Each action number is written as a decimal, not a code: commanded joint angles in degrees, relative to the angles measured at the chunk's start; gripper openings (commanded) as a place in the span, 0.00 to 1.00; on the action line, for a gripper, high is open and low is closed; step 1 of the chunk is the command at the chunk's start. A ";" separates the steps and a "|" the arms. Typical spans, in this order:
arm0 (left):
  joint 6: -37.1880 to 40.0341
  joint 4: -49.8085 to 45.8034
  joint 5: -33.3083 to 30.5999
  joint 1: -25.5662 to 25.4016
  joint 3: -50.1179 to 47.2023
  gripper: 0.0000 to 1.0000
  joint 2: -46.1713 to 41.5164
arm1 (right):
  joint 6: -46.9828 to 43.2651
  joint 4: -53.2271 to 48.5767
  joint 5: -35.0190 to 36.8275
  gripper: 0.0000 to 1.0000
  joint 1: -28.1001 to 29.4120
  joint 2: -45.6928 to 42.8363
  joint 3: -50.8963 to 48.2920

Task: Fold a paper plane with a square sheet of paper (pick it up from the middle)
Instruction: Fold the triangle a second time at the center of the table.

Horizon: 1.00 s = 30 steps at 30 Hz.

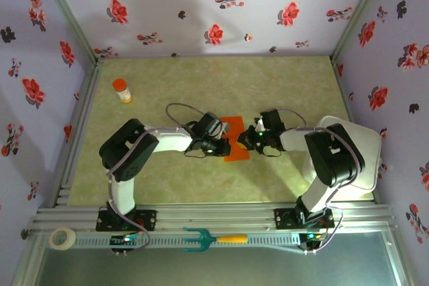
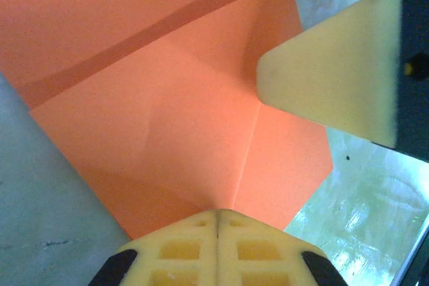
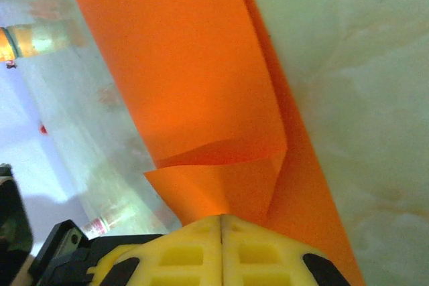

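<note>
Nearest, both arms rise from their bases at the front edge of the pale green marbled counter (image 1: 201, 185), elbows bent outward and forearms turned in toward each other. Between them, mid-counter, lies the thin, creased orange-red sheet of paper (image 1: 234, 132). The left pincer (image 1: 224, 147) is closed tight on its left side, at a crease; the right pincer (image 1: 248, 140) is likewise closed, pinching a curled-up flap. Farther back, to the left, stands a small orange-capped bottle (image 1: 122, 90).
</note>
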 commanded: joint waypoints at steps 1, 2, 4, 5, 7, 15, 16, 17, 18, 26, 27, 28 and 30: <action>0.09 -6.57 -2.72 0.24 -2.44 0.00 1.21 | -0.30 -0.27 -2.17 0.07 1.60 -0.74 0.54; 0.12 -6.62 -2.72 0.19 -2.31 0.00 1.21 | 0.15 0.33 -2.42 0.07 2.18 -0.45 0.40; 0.00 -6.55 -2.79 0.27 -2.06 0.00 1.29 | 0.40 1.43 -2.45 0.07 3.40 -0.36 -0.20; 0.05 -6.55 -2.73 0.22 -2.06 0.00 1.33 | 0.16 1.27 -2.00 0.07 3.82 -0.40 -0.46; 0.06 -6.49 -2.81 0.28 -2.12 0.00 1.25 | -0.79 0.12 -1.20 0.07 4.27 0.39 -0.71; 0.23 -6.53 -2.81 0.33 -2.56 0.00 1.21 | -3.34 -3.55 1.81 0.06 0.81 4.30 -0.65; 0.25 -6.53 -2.82 0.33 -2.67 0.00 1.18 | -3.13 -3.28 1.50 0.06 0.20 4.22 -0.44; 0.22 -6.54 -2.82 0.35 -2.82 0.00 1.20 | -3.34 -3.62 1.30 0.06 -0.29 4.12 0.14; 0.27 -6.53 -2.93 0.41 -2.89 0.00 1.28 | -3.70 -4.40 1.28 0.06 -0.79 3.91 0.70; 0.34 -6.52 -2.64 0.37 -3.02 0.00 1.57 | -5.77 -8.94 4.59 0.06 -4.63 4.13 4.10; 0.25 -6.44 -2.68 0.41 -3.11 0.00 1.43 | -6.12 -9.77 5.33 0.06 -5.08 4.12 4.31; 0.24 -6.36 -2.63 0.41 -3.20 0.00 1.49 | -6.37 -10.20 5.79 0.06 -5.52 4.10 4.59; 0.27 -6.44 -2.55 0.41 -3.20 0.00 1.57 | -6.81 -11.83 7.40 0.06 -6.07 3.84 5.18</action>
